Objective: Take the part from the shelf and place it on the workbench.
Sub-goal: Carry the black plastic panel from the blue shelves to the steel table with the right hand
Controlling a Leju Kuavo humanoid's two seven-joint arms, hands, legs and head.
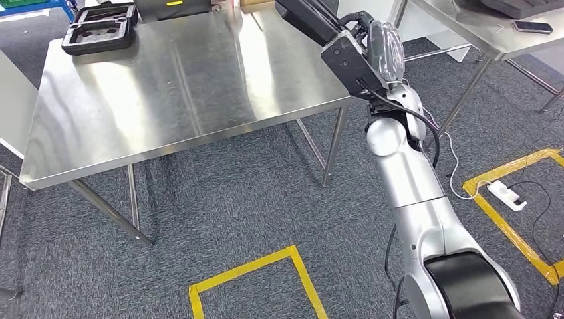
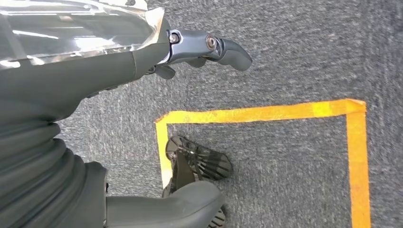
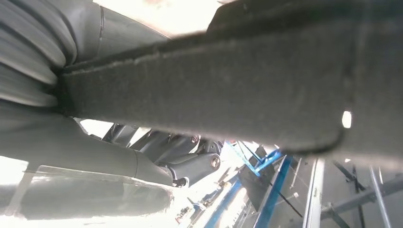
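Right hand (image 1: 372, 43) raised over far right corner of workbench (image 1: 186, 86), grasping long black part (image 1: 302, 16); right wrist view shows part (image 3: 228, 90) as dark felt-like bar across hand, fingers (image 3: 190, 164) curled beneath it. Left hand (image 2: 142, 57) hangs over grey carpet, fingers (image 2: 223, 47) apart, grasping nothing. Black moulded tray (image 1: 100, 28) on workbench far left corner, well apart from part. Second steel table (image 1: 479, 30) far right with phone (image 1: 532, 27) on it. Yellow floor tape (image 1: 256, 279) near; power strip (image 1: 507, 195) right.
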